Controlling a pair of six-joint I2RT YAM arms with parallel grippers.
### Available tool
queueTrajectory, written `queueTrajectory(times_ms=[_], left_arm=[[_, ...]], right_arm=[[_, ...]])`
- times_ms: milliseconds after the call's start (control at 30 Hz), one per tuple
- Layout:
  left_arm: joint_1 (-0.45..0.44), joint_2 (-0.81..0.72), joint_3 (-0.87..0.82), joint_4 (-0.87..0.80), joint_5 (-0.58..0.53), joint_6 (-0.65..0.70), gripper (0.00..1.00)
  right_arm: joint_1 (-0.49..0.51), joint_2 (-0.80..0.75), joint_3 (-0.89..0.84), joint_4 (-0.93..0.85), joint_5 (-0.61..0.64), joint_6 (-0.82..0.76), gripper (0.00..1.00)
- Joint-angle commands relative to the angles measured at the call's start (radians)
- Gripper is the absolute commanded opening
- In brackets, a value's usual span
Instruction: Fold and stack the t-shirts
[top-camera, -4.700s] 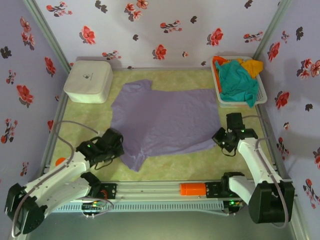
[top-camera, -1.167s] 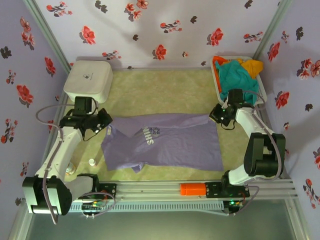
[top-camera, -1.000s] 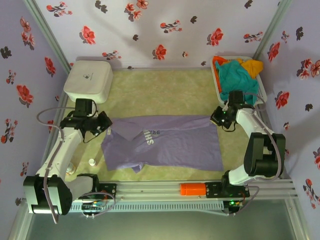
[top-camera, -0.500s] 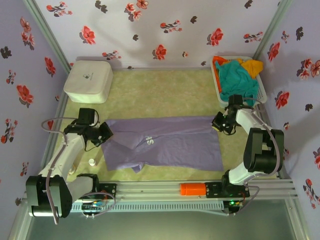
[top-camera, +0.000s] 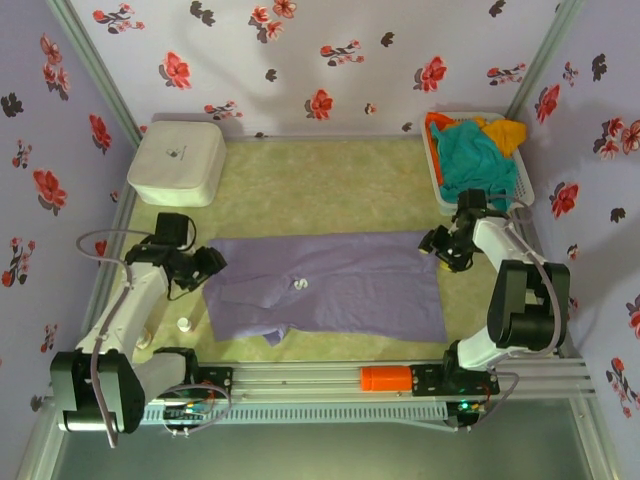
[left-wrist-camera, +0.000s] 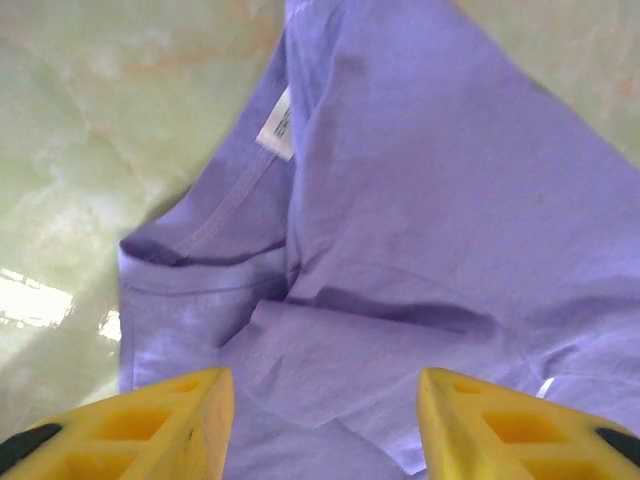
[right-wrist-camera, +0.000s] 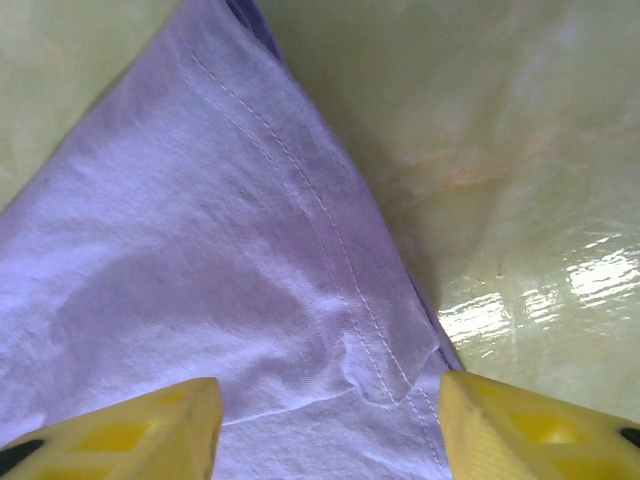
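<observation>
Lavender t-shirt lies flat across the green mat, folded into a wide band, small white mark facing up near the left-centre.

Left gripper is at the shirt's left end, over the collar area. Its yellow fingers stand well apart, with nothing pinched between them (just cloth lying below the gap). The wrist view shows the collar with its white label and a small folded-over flap of cloth. Can't tell if the fingertips touch the fabric.

Right gripper is at the shirt's far right corner. Its fingers are also spread wide and grip nothing. Below the gap are the stitched hem and the corner of the shirt, with bare glossy mat beside it on the right. Contact with the cloth can't be told here either.

The other shirts are bunched in the white basket at the far right: teal t-shirt on top, orange t-shirt at the left edge, yellow t-shirt at the right. White box sits at the far left corner, well apart from the lavender shirt.
</observation>
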Motion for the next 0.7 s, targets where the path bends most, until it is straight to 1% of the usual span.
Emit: queueTrajectory(times_ms=[0, 67, 267, 367, 500, 667], left_arm=[[0.004, 0.054, 0.053, 0.049, 0.04, 0.007, 0.49], [-0.013, 0.087, 0.065, 0.1, 0.074, -0.015, 0.49], [-0.105, 0.201, 0.076, 0.218, 0.081, -0.066, 0.49], [-0.145, 0.284, 0.066, 0.3, 0.08, -0.077, 0.5], [-0.154, 0.423, 0.084, 0.351, 0.08, -0.078, 0.5], [-0.154, 0.594, 0.18, 0.333, 0.068, -0.035, 0.49]], right_arm=[[0.025, -0.047, 0.056, -0.03, 0.022, -0.003, 0.64], [0.06, -0.048, 0.073, -0.022, 0.023, 0.0, 0.66], [0.155, 0.03, 0.088, 0.031, 0.01, 0.019, 0.66], [0.176, 0.09, 0.086, 0.077, 0.005, 0.031, 0.65], [0.182, 0.177, 0.107, 0.13, -0.01, 0.041, 0.64], [0.184, 0.29, 0.18, 0.14, 0.011, 0.028, 0.64]])
